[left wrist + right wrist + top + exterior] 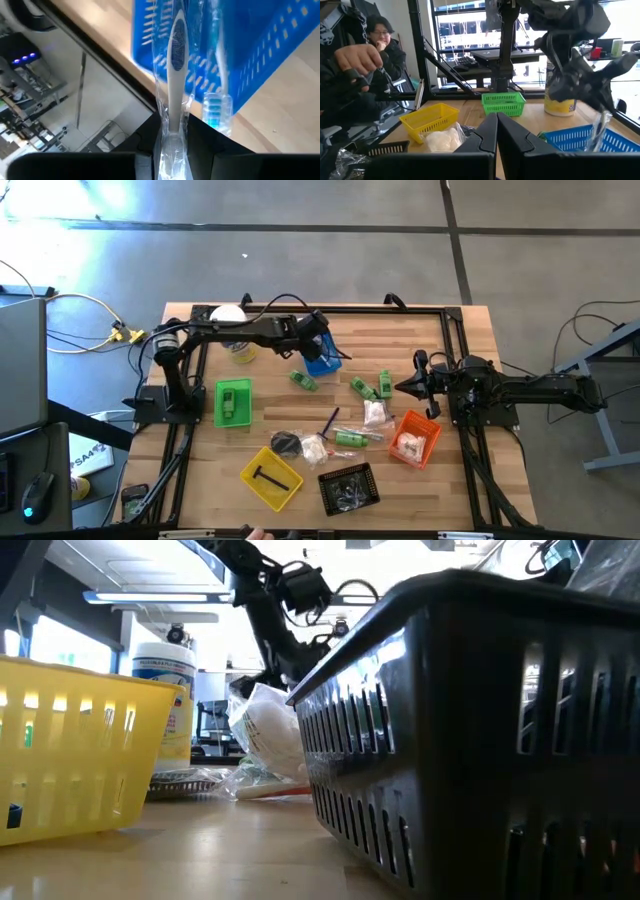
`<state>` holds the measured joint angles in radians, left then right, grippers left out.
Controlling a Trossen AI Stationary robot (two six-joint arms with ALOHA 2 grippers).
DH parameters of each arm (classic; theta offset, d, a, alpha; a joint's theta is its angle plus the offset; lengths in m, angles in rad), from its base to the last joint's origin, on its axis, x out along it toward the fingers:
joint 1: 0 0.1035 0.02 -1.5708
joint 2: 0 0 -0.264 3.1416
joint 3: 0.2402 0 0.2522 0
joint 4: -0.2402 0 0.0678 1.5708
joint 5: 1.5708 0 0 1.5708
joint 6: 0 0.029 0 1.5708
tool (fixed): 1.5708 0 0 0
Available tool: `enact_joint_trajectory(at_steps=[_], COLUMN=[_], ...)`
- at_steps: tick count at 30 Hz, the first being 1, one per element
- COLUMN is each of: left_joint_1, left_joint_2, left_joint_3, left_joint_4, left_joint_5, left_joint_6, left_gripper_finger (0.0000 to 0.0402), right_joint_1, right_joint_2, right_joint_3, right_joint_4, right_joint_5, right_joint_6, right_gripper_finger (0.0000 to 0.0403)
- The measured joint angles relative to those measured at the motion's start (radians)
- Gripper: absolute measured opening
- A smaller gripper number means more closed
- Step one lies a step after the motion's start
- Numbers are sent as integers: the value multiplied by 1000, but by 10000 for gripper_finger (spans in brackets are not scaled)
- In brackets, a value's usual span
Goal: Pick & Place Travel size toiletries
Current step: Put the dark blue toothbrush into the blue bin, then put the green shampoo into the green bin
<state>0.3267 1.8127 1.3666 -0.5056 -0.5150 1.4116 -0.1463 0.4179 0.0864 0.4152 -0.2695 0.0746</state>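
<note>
Your left gripper (172,150) pinches the white toothbrush in its clear wrapper (175,75) by one end, long axis hanging straight into the blue slotted plastic tray (260,45) beneath; the right gripper (496,135), shut empty, waits well apart.

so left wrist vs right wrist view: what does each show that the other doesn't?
Left wrist only: a second wrapped toothbrush already in the tray.

Right wrist only: the shut right gripper, the green tray, the yellow tray, the white tub, and a seated person beyond the table.

Both: the wrapped toothbrush pinched in the left gripper, the blue tray and the wooden table.
</note>
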Motion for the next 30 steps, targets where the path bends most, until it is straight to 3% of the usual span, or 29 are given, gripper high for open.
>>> enact_joint_trajectory(at_steps=[6,14,20,30], left_joint_1=[0,-8,-15,-35], left_joint_2=[58,56,56,53], left_joint_3=[0,0,0,0], left_joint_4=[46,60,40,47], left_joint_5=[-48,-28,-38,-178], left_joint_6=[22,6,-3,-33], left_gripper_finger=[65,79,151,274], right_joint_1=[0,0,0,0], right_joint_2=[0,0,0,0], right_joint_3=[0,0,0,0], right_joint_4=[0,0,0,-1], right_joint_5=[0,0,-2,-2], right_joint_6=[0,0,1,3], right_gripper_finger=[2,2,2,2])
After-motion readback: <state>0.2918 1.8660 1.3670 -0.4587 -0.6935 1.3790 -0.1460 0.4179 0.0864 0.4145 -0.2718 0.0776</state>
